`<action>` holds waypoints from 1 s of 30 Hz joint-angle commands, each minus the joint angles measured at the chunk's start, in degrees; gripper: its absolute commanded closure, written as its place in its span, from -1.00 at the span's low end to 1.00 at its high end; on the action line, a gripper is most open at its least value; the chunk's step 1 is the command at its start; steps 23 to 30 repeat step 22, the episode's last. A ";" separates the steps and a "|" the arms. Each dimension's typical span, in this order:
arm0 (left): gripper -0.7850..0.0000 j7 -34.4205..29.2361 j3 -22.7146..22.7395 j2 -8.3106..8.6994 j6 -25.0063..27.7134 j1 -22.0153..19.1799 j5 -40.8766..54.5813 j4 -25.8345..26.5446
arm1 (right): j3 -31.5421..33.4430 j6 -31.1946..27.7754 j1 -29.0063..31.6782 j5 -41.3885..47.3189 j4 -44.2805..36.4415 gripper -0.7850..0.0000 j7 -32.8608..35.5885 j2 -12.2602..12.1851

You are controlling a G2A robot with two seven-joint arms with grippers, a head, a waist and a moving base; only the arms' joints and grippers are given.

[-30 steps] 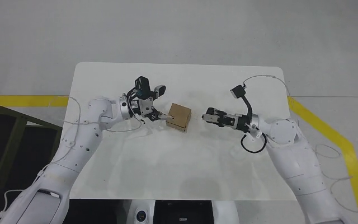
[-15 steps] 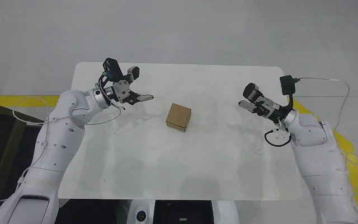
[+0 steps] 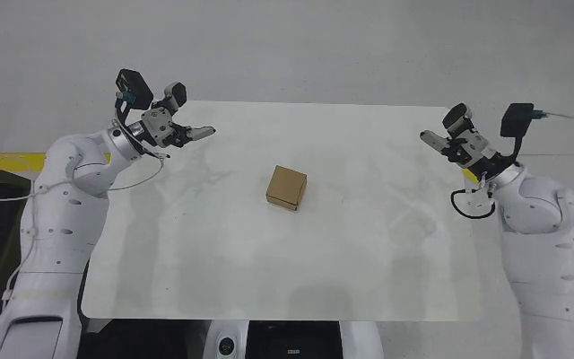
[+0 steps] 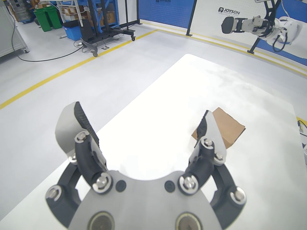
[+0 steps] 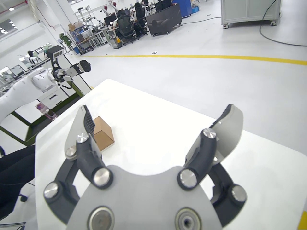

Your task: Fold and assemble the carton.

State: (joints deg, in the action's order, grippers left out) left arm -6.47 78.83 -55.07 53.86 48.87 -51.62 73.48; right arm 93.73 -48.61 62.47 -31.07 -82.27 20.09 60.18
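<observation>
A small closed brown carton (image 3: pixel 286 188) sits alone near the middle of the white table (image 3: pixel 359 260); it also shows in the left wrist view (image 4: pixel 227 128) and in the right wrist view (image 5: pixel 103 133). My left gripper (image 3: pixel 193 127) hangs open over the table's far left corner, well away from the carton, nothing between its fingers (image 4: pixel 81 123). My right gripper (image 3: pixel 439 133) is open too, above the far right corner, empty and far from the carton. The right arm's gripper (image 4: pixel 227 25) is seen at a distance in the left wrist view.
The table's edges (image 3: pixel 269 318) lie all around, with grey floor beyond. A yellow floor line (image 3: pixel 18 161) runs past both sides. Shelving and carts (image 4: pixel 100 25) stand far off in the room.
Both arms have pulled back from the carton, the left one up toward the far left corner, the right one toward the far right corner. The carton has stayed in place.
</observation>
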 commanded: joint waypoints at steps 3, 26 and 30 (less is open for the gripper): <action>-1.00 -0.56 0.89 0.18 -1.04 0.51 1.73 0.62 | 0.32 1.26 0.37 -3.13 -1.06 -1.00 -1.20 -0.17; -1.00 -0.56 0.89 0.18 -1.03 0.51 1.73 0.62 | 0.24 1.53 0.30 -3.29 -1.31 -1.00 -1.01 -0.21; -1.00 -0.56 0.89 0.18 -1.03 0.51 1.73 0.62 | 0.24 1.53 0.30 -3.29 -1.31 -1.00 -1.01 -0.21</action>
